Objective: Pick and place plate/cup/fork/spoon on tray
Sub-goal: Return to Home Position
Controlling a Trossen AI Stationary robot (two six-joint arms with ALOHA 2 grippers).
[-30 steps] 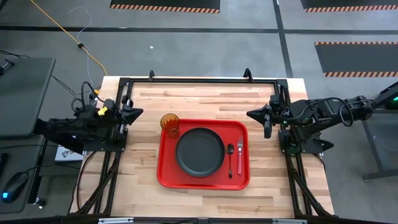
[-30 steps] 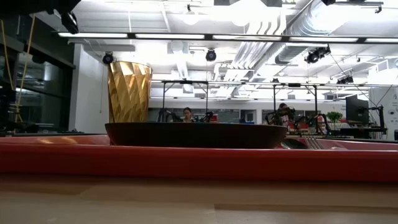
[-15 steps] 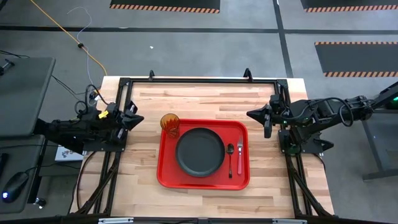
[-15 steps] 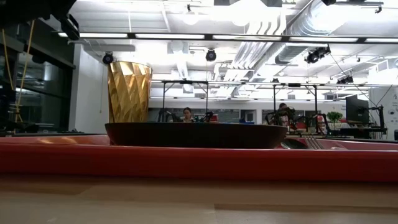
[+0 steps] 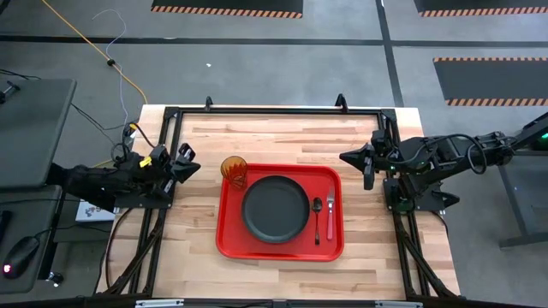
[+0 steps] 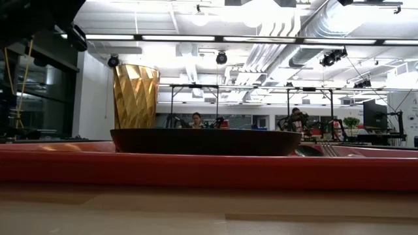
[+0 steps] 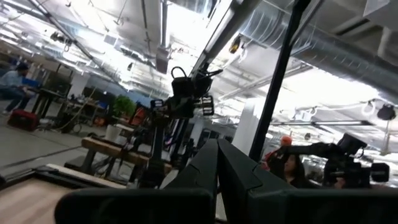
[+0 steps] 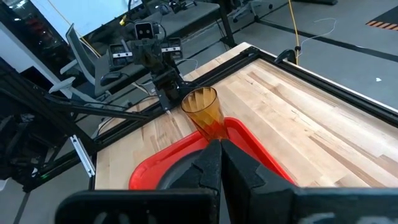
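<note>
Resting in the middle of the high view, the tray (image 5: 279,216) lies flat on the wooden table (image 5: 282,128) and carries all four pieces of tableware. The plate (image 5: 276,208) fills the tray's centre. The cup (image 5: 234,172) stands upright in the tray's upper-left corner, just beside the plate's rim. The spoon (image 5: 317,216) and the fork (image 5: 330,212) lie side by side, lengthwise, along the tray's right side, the spoon nearer the plate and the fork nearer the rim.

The left gripper (image 5: 186,161) hangs at the table's left edge, left of the cup and apart from it; its fingers (image 7: 233,171) are pressed together and hold nothing. The right gripper (image 5: 348,157) sits at the table's right edge, to the upper right of the tray and clear of it, its fingers (image 8: 233,163) likewise closed on nothing.

From table height, the cup (image 6: 135,96) rises at the left behind the dark plate (image 6: 206,141), with the tray's red rim (image 6: 209,170) running across the lower frame and the fork tines (image 6: 330,150) showing at the right. People sit at desks far back in the room.
</note>
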